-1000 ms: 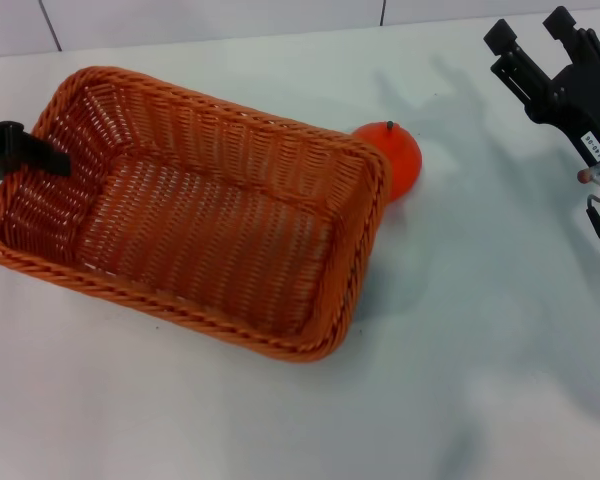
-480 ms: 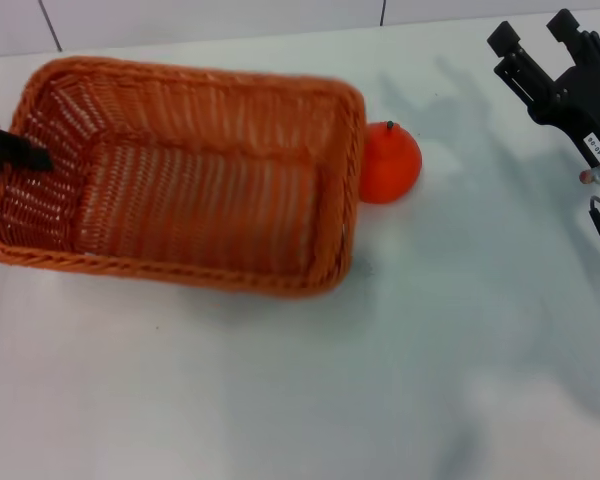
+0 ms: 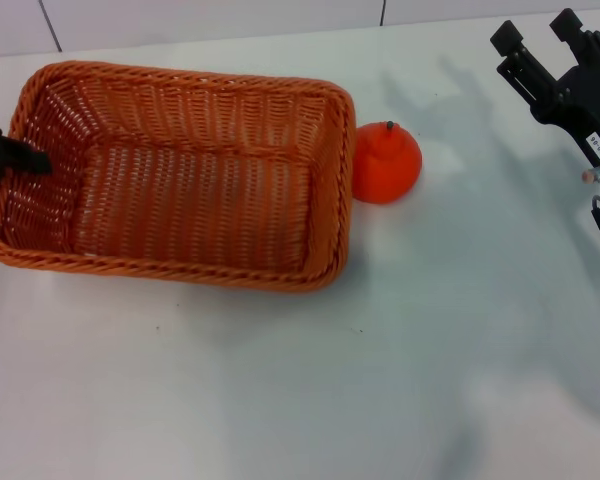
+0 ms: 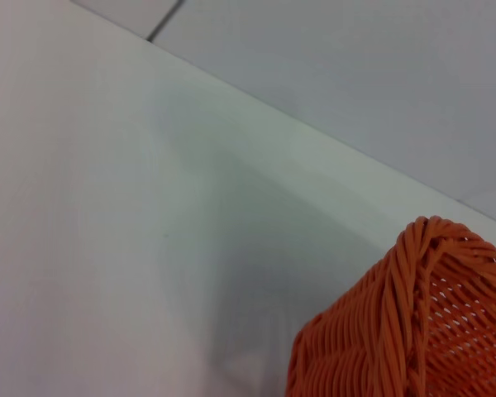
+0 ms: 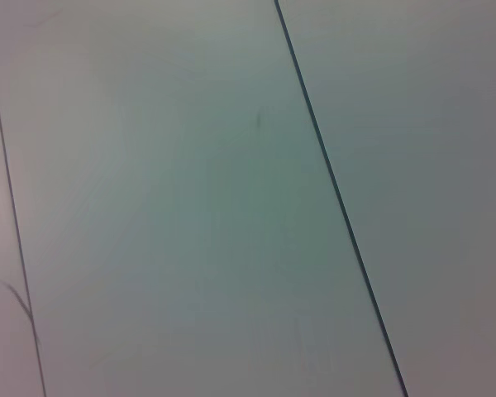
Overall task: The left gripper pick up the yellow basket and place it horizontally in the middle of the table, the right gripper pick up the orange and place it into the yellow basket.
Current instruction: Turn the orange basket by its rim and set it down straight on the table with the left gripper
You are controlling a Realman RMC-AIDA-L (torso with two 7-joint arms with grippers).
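The yellow basket (image 3: 175,175), a rectangular woven piece with a braided rim and sloped sides, lies flat on the white table (image 3: 310,390) toward its far left corner, its long sides running roughly parallel to the far edge. The left gripper (image 3: 10,158) reaches in from the table's left edge, one black finger (image 3: 25,158) lying over the basket's left short rim and pointing into the basket; it appears to be clamped on that rim, though the second finger is hidden behind the wicker wall. The orange (image 3: 386,162), its small dark stem upright, sits on the table just beside the basket's right short end, close to or touching the rim, nearer the far edge than the near one. The right gripper (image 3: 540,35) hangs over the far right corner of the table, well apart from the orange, its two black prongs spread with a clear gap between them and nothing held; a small white label shows on its black body. The left wrist view takes in one corner of the basket (image 4: 405,331) resting on the white surface beside a grey shadow. The right wrist view shows only pale panels crossed by thin dark seams
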